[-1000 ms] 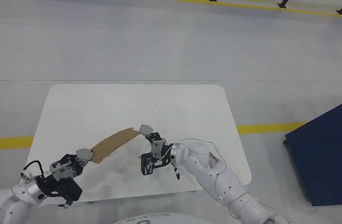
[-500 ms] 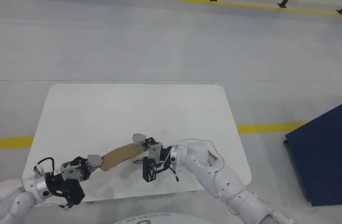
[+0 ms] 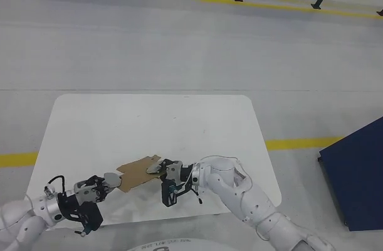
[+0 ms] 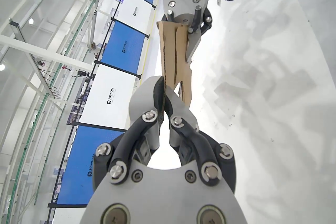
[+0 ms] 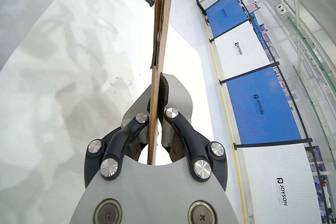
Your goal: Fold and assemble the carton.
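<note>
A flat brown cardboard carton hangs just above the white table, near its front edge, held at both ends. My left gripper is shut on its left end, and my right gripper is shut on its right end. The left wrist view looks along the carton, edge-on, from my left gripper to the right gripper beyond. In the right wrist view the carton runs as a thin strip out of my right gripper.
The white table reaches back and to both sides of the grippers. A dark blue panel stands on the floor to the right, past the table. A yellow line crosses the grey floor.
Both grippers have come closer together and nearer the front edge, the left keeping hold of the carton and the right, open before, now shut on it. The carton, a long bowed strip before, now looks shorter and broader.
</note>
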